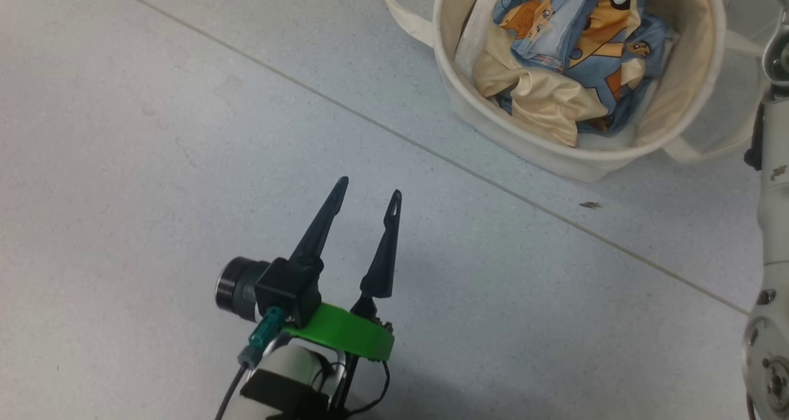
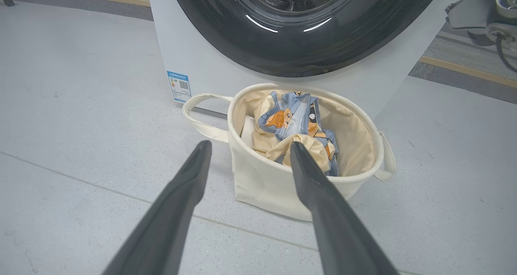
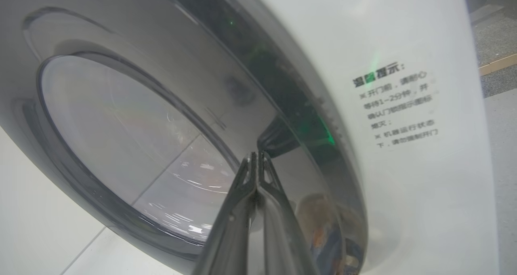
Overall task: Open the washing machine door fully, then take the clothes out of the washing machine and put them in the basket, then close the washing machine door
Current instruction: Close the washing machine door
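Right hand (image 3: 257, 156), fingers together and empty, at the washing machine door (image 3: 121, 125), which looks nearly closed; clothes (image 1: 579, 44) in the basket (image 1: 542, 152); left hand (image 1: 370, 186) spread wide, empty.

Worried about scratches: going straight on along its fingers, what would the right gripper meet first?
The washing machine door: the right gripper, jaws shut, points at its glossy black rim beside the glass, perhaps touching it; depth is unclear.

Left tool (image 1: 370, 186) agape, right tool (image 3: 257, 154) closed.
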`<state>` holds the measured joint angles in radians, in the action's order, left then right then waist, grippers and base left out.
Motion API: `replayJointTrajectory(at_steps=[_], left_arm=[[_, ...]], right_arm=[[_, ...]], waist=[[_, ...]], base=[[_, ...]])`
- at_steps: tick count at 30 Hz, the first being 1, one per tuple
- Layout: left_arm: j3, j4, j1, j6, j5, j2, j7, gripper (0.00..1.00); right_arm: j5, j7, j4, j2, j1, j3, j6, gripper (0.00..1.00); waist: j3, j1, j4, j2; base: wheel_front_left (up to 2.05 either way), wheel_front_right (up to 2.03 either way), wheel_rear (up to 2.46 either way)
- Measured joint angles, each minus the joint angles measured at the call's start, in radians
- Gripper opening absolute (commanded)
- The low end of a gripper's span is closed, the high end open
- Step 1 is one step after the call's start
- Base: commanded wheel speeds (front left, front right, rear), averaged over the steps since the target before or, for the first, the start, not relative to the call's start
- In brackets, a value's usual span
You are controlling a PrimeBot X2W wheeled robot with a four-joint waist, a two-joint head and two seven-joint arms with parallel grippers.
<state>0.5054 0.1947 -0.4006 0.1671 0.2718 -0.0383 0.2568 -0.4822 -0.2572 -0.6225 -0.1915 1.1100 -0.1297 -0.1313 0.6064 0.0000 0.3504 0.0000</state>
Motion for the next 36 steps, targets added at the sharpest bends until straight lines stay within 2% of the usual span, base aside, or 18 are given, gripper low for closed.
replayJointTrajectory(at_steps=[3, 8, 15, 21, 23, 25, 26, 27, 28, 33, 36], left_arm=[[-0.008, 0.0, 0.0, 0.0, 0.0, 0.0, 0.0, 1.0], [-0.037, 0.007, 0.003, -0.01, -0.005, 0.0, 0.0, 1.0], [-0.1, 0.003, 0.043, -0.046, -0.008, 0.0, 0.0, 1.0], [-0.159, -0.006, 0.1, -0.064, -0.025, 0.0, 0.0, 1.0], [-0.174, -0.006, 0.124, -0.077, -0.026, 0.0, 0.0, 1.0], [-0.184, -0.007, 0.145, -0.095, -0.032, 0.0, 0.0, 1.0], [-0.187, -0.007, 0.153, -0.104, -0.031, -0.001, 0.0, 1.0], [-0.188, -0.006, 0.161, -0.114, -0.03, -0.001, 0.0, 1.0], [-0.188, -0.007, 0.166, -0.121, -0.027, -0.001, 0.0, 1.0], [-0.191, 0.002, 0.188, -0.152, -0.021, -0.002, 0.0, 1.0], [-0.198, 0.009, 0.207, -0.165, -0.022, -0.003, 0.0, 1.0]], right_arm=[[0.007, 0.0, 0.004, -0.002, -0.004, 0.016, 0.0, 0.0], [0.041, 0.0, 0.085, -0.011, -0.067, 0.083, 0.001, 0.0], [0.039, 0.0, 0.224, -0.007, -0.321, 0.215, 0.001, 0.0], [0.039, 0.0, 0.356, 0.009, -0.491, 0.273, 0.001, 0.0], [0.044, 0.0, 0.408, 0.023, -0.559, 0.276, 0.001, 0.09], [0.06, 0.0, 0.453, 0.034, -0.629, 0.275, 0.001, 0.24], [0.063, 0.0, 0.472, 0.042, -0.66, 0.268, 0.001, 0.46], [0.062, 0.0, 0.489, 0.053, -0.691, 0.256, 0.001, 0.86], [0.062, 0.0, 0.504, 0.062, -0.72, 0.242, 0.001, 0.99], [0.093, 0.0, 0.557, 0.092, -0.842, 0.172, 0.001, 1.0], [0.109, 0.0, 0.574, 0.096, -0.906, 0.183, 0.001, 1.0]], waist=[[-0.014, 0.0, -0.004, 0.0], [-0.058, 0.0, -0.02, 0.0], [-0.16, 0.0, -0.053, 0.0], [-0.248, 0.0, -0.089, 0.0], [-0.283, 0.0, -0.105, 0.0], [-0.316, 0.0, -0.122, 0.0001], [-0.33, 0.0, -0.131, 0.0001], [-0.343, 0.0, -0.14, 0.0001], [-0.355, 0.0, -0.149, 0.0001], [-0.405, 0.0, -0.185, 0.0001], [-0.429, 0.0, -0.199, 0.0001]], base=[[0.0, 0.0, 0.0], [0.0, 0.0, 0.0], [0.0, 0.0, 0.0], [0.0, 0.0, 0.0], [0.0, 0.0, 0.0], [0.0, 0.0, 0.0], [0.0, 0.0, 0.0], [0.0, 0.0, 0.0], [0.0, 0.0, 0.0], [0.0, 0.0, 0.0], [0.0, 0.0, 0.0]])
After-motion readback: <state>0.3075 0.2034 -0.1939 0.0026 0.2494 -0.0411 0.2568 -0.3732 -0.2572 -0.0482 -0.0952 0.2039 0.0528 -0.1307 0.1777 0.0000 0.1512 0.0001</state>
